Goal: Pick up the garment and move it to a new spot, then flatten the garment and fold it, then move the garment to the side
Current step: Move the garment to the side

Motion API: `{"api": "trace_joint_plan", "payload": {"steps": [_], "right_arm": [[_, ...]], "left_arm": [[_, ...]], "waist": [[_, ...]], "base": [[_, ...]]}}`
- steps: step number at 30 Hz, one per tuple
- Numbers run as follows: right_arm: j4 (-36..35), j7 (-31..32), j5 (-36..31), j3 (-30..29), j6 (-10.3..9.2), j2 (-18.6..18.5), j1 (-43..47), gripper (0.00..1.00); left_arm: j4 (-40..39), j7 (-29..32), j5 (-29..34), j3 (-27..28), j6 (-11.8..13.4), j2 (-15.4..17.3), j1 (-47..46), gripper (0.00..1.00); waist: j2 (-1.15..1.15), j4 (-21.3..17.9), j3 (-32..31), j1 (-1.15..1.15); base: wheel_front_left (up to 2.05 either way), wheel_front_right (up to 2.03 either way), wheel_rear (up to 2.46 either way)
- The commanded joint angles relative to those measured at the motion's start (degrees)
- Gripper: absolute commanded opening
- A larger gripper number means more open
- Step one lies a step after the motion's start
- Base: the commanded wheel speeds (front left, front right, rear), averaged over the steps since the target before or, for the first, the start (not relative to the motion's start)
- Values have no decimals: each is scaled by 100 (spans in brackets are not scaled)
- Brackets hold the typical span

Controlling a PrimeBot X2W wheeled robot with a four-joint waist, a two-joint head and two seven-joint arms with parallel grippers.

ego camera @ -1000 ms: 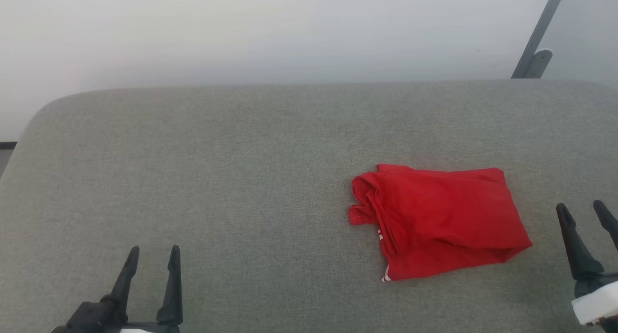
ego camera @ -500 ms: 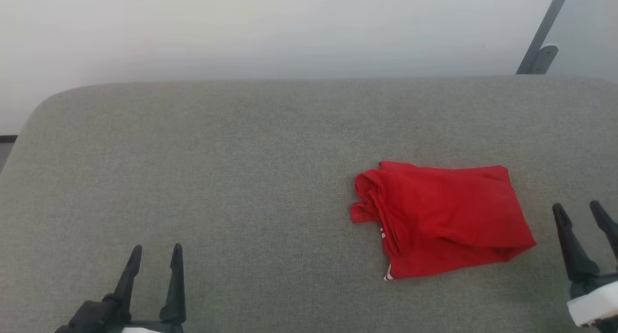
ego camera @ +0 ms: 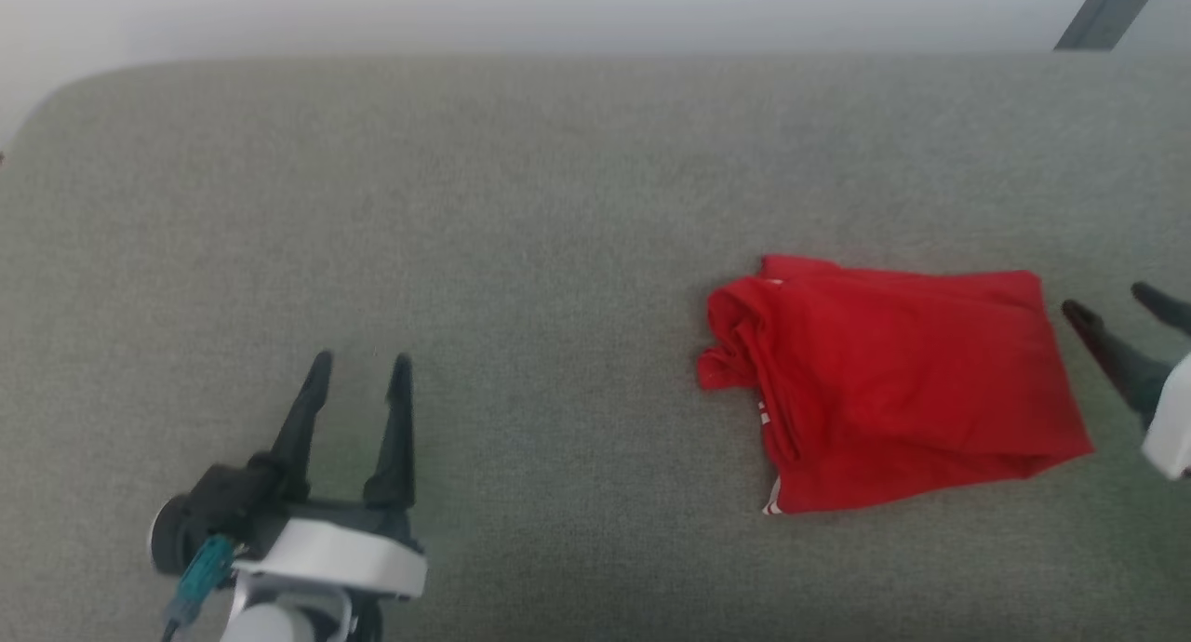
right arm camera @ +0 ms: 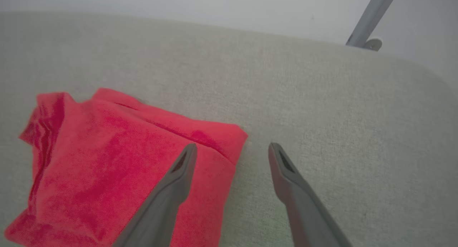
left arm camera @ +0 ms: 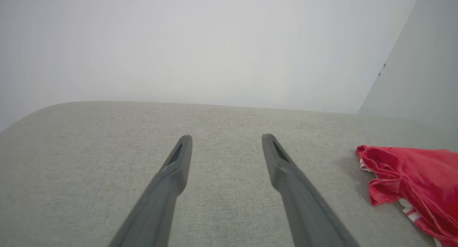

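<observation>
The red garment (ego camera: 893, 386) lies folded into a rough rectangle on the grey cushioned surface (ego camera: 521, 233), right of centre, with a bit of white striped trim at its lower left corner. Its bunched end shows at the right of the left wrist view as the garment (left arm camera: 411, 182). My right gripper (ego camera: 1107, 302) is open just beside the garment's right edge; in its wrist view the fingers straddle that edge just short of the garment's far right corner. My left gripper (ego camera: 358, 363) is open and empty at the lower left, well away from the garment.
A pale wall rises behind the cushion's far edge. A grey metal leg (ego camera: 1103, 14) stands at the far right corner, seen again as the leg (right arm camera: 370, 19). The cushion's left corner is rounded.
The head camera has tilted down, so the whole picture shifted. The left gripper has come forward into view and the right gripper has swung toward the garment's right edge. The garment lies still.
</observation>
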Motion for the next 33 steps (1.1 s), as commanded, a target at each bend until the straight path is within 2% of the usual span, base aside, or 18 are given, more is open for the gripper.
{"api": "trace_joint_plan", "payload": {"steps": [1,4,9,14,17,18,19,20,21,25,33], "right_arm": [[68,328,135,119,-1,-143,-216,100],[127,1116,519,437,0,-399,-515,100],[172,2018,983,888,-1,-665,-811,100],[270,2445,1254,1192,-1,-790,-867,100],[275,2357,1317,1303,-5,-761,-893,100],[257,2327,1349,1354,-6,-754,-898,56],[236,2269,1372,1384,-7,-733,-921,33],[206,2186,1379,1392,-7,-729,-954,4],[160,2057,1400,1380,-7,-735,-993,0],[215,1532,1568,1087,-15,-836,-1177,0],[617,683,1984,361,-5,-1357,-1034,0]], "left_arm": [[34,-25,-56,-78,52,-13,-170,100],[75,-25,-166,-266,123,-15,-385,100],[111,-25,-284,-482,229,-16,-658,100],[135,-25,-353,-685,313,-15,-923,100],[167,-25,-315,-757,341,-14,-1076,100],[186,-25,-289,-772,336,-15,-1122,100],[207,-25,-264,-776,330,-14,-1161,100],[219,-25,-229,-775,320,-16,-1212,100],[225,-25,-186,-776,300,-16,-1260,100],[216,-25,4,-744,231,-15,-1454,100],[214,-25,482,-890,65,-5,-2043,100]], "waist": [[0,69,261,0],[0,124,467,0],[0,210,766,0],[0,308,1078,0],[0,304,1221,0],[0,289,1256,0],[0,263,1289,0],[0,229,1323,0],[0,189,1356,0],[0,-47,1468,0],[0,-671,1756,0]], "base": [[0,0,0],[0,0,0],[0,0,0],[0,0,0],[0,0,0],[0,0,0],[0,0,0],[0,0,0],[0,0,0],[0,0,0],[0,0,0]]}}
